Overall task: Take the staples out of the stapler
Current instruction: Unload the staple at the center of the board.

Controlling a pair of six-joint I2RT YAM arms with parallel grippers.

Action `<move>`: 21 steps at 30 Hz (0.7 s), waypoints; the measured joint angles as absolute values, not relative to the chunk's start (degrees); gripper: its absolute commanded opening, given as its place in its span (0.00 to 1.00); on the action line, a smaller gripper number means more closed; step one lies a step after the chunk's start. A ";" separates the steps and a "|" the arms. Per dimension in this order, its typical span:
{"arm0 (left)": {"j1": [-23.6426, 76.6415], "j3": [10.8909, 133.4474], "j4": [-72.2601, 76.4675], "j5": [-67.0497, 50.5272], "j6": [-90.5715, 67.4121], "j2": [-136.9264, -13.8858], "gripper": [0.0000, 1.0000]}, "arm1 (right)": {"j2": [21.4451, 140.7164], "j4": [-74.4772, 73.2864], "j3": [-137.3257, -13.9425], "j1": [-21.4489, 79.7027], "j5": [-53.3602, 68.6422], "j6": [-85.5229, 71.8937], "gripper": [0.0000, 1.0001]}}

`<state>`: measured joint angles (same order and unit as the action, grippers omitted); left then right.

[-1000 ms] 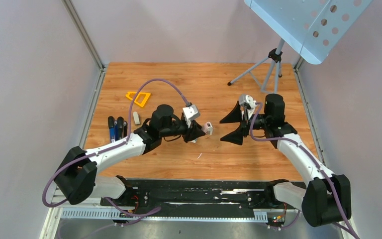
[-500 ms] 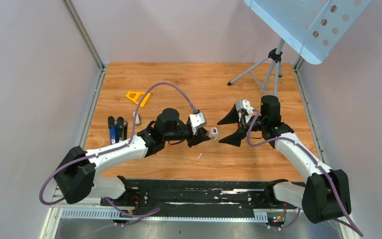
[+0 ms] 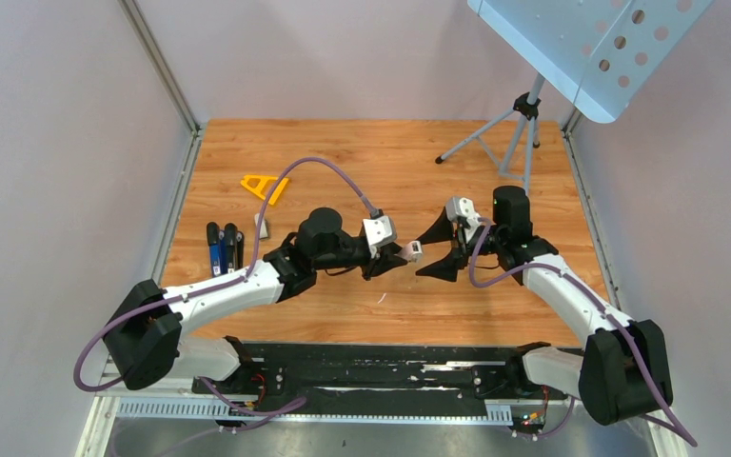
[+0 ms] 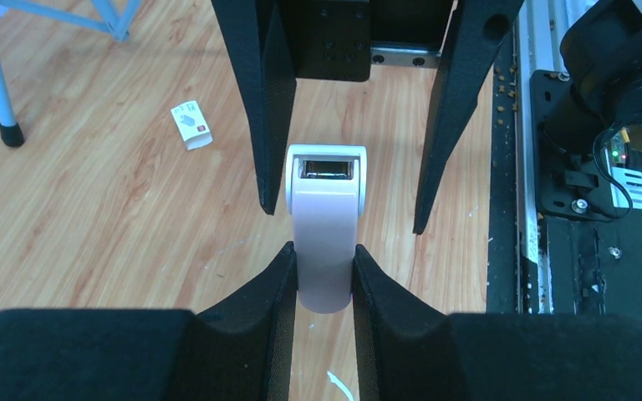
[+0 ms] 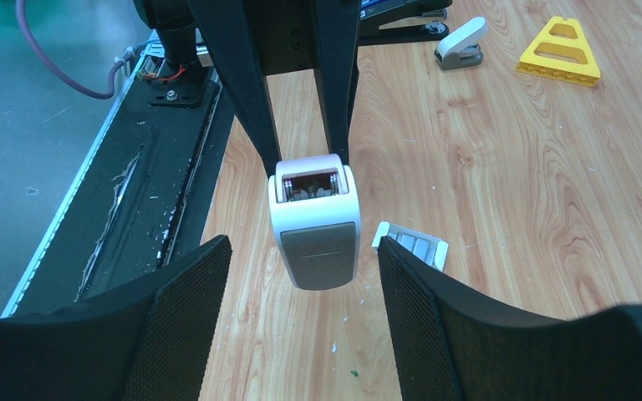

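Note:
A pale pink and white stapler (image 3: pixel 410 251) hangs above the table, level, its front end pointing right. My left gripper (image 3: pixel 387 259) is shut on its rear half; in the left wrist view the fingers (image 4: pixel 280 276) press both sides of the stapler (image 4: pixel 326 242). My right gripper (image 3: pixel 423 254) is open and faces it, its fingers (image 4: pixel 269 117) flanking the front end without touching. In the right wrist view the stapler (image 5: pixel 313 221) sits between the wide pads (image 5: pixel 192 301). The front opening shows dark metal; I cannot make out the staples.
A small white packet (image 5: pixel 412 245) lies on the wood just below the stapler. At the left are a yellow triangle (image 3: pixel 265 186), several pens (image 3: pixel 224 246) and a small white tool (image 3: pixel 262 227). A tripod (image 3: pixel 509 124) stands at the back right.
My left arm carried the stapler to the right. My right gripper stayed about where it was, and its jaws narrowed somewhat around the stapler's front end.

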<state>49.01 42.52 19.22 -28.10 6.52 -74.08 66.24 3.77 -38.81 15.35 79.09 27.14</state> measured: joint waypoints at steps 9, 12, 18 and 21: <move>49.32 42.52 20.67 -28.14 6.68 -74.06 0.00 | 66.28 3.44 -38.81 15.38 78.83 28.08 0.55; 49.32 42.50 20.71 -28.12 6.70 -73.93 0.00 | 66.28 3.40 -38.81 15.38 78.81 28.18 0.50; 49.34 42.41 20.75 -28.14 6.90 -73.45 0.00 | 66.28 3.38 -38.81 15.38 78.06 28.40 0.38; 49.39 42.41 20.73 -28.29 6.92 -73.45 0.00 | 66.28 3.38 -38.81 15.38 77.87 28.56 0.33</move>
<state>49.39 42.41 20.73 -28.29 6.92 -73.45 66.28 3.38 -38.81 15.38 77.87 28.56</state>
